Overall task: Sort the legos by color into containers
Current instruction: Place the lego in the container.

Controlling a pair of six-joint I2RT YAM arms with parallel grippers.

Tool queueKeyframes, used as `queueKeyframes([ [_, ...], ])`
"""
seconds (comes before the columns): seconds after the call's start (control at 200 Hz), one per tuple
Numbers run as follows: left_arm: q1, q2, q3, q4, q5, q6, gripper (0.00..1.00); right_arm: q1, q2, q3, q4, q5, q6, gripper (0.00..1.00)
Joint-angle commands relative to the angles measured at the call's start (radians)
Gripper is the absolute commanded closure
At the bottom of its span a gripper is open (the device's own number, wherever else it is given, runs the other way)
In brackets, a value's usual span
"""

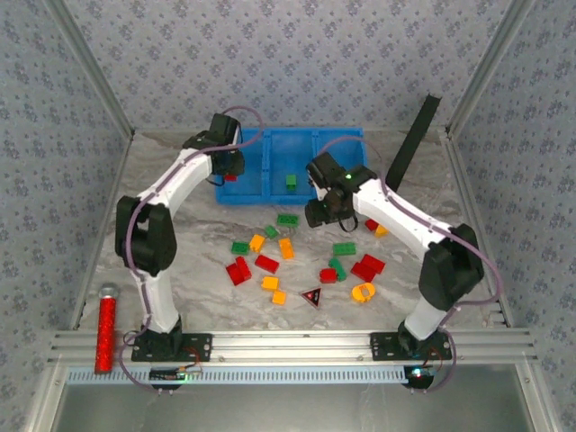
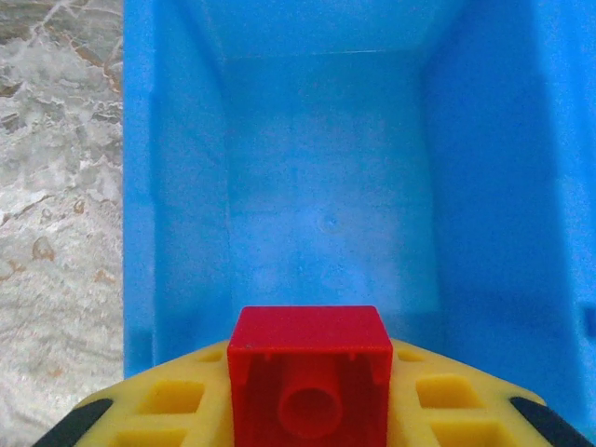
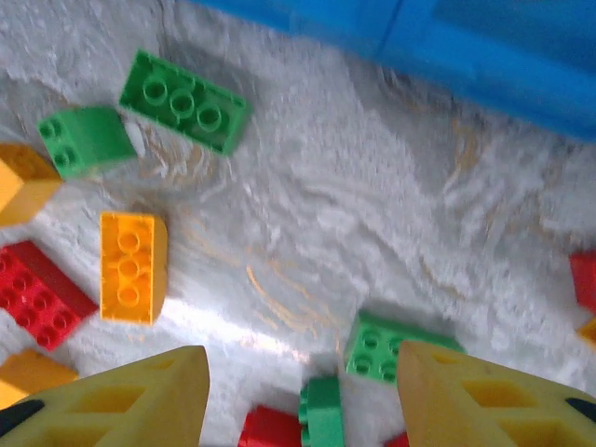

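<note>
Left pincer point(image 2: 310, 396) clamped; right pincer point(image 3: 303, 391) — jaws apart.

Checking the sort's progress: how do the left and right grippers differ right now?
The left gripper is shut on a red lego; the right gripper stands open and empty. The left gripper hangs over the blue tray, at its left compartment; the right gripper hangs over loose legos on the table. Both have yellow fingers.

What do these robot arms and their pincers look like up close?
The left arm and right arm are white tubes with black joints, trailed by thin purple cables. The fingers are yellow plastic with cut-out slots and black edging.
</note>
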Motion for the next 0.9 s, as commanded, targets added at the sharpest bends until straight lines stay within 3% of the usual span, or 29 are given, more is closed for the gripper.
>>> queueKeyframes([
  [0.0,0.01,0.088,0.1,-0.041,0.05,0.024,0.73,0.014,-0.069,-0.099,-0.018,0.004,0.091,0.43],
  [0.325,0.018,0.305,0.338,-0.138,0.088,0.034,0.73,0.058,-0.145,-0.329,0.075,-0.01,0.24,0.43],
  [0.895,0.017,0.368,0.279,-0.103,0.129,0.003,0.71,0.128,-0.131,-0.463,0.112,0.047,0.306,0.49],
])
